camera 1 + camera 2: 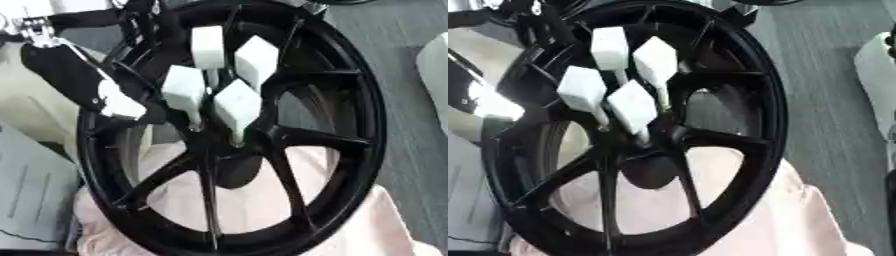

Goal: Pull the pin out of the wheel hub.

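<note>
Four white-headed pins (236, 104) in one black wheel hub (350, 140); left robot hand (118, 102) grip unclear.

No readable text or labels.

White pins (236, 102) crowded amid spokes (308, 137).

A black spoked wheel hub (262, 135) stands tilted on a pale pink cloth (385, 225) that shows through the lower spokes and spreads out below and to the right of the rim. Beyond the cloth, a grey wood-grain floor (402, 100) runs along the right side. A grey panel (31, 200) lies at the lower left, just beside the rim.
</note>
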Motion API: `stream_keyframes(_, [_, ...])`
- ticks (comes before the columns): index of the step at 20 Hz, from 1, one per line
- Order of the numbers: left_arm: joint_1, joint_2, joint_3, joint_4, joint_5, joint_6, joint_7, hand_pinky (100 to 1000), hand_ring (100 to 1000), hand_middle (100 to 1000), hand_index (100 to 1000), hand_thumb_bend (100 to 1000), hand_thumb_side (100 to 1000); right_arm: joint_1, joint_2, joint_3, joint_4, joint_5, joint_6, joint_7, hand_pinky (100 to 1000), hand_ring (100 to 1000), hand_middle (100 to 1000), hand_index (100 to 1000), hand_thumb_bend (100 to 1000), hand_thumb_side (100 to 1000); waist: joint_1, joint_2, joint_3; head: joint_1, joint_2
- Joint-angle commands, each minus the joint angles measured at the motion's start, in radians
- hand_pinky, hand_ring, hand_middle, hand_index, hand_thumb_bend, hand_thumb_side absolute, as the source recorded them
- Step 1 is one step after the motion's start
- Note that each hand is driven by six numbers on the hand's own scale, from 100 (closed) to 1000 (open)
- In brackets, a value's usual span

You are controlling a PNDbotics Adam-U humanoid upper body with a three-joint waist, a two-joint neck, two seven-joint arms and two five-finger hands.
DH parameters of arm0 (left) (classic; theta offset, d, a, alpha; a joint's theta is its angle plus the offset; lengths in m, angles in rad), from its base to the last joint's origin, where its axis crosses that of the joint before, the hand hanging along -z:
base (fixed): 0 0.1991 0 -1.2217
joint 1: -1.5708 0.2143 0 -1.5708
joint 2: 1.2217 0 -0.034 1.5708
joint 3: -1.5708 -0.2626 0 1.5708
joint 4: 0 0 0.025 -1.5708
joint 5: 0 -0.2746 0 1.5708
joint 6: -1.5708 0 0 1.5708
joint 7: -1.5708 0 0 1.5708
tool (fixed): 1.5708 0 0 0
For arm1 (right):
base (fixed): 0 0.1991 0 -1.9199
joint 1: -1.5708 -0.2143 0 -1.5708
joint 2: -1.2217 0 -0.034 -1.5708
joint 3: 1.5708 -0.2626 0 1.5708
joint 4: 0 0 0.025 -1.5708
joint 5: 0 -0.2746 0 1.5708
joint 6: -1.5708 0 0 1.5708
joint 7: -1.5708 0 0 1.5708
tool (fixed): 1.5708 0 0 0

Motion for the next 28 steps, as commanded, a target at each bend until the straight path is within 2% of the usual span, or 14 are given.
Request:
stream_keyframes(1, [-0.022, 0.003, -0.003, 0.012, -0.013, 0.01, 0.003, 629, 670, 685, 803, 585, 313, -0.009, -0.019, 0.002, -0.022, 0.005, 0.0, 0.0, 853, 752, 645, 709, 311, 539, -0.006, -0.021, 0.0, 0.005, -0.003])
stream_keyframes(16, [-0.049, -0.056, -0.047, 0.118, -0.064, -0.036, 0.017, 595, 626, 641, 769, 535, 275, -0.012, -0.015, 0.003, -0.022, 0.004, 0.001, 0.0, 853, 753, 646, 709, 309, 540, -0.01, -0.02, -0.003, 0.006, -0.003])
stream_keyframes(28, [-0.053, -0.075, -0.059, 0.133, -0.042, -0.037, -0.007, 554, 577, 617, 752, 505, 264, -0.013, -0.013, 0.003, -0.021, 0.005, 0.002, -0.002, 854, 753, 646, 709, 308, 541, -0.012, -0.02, -0.002, 0.006, -0.003])
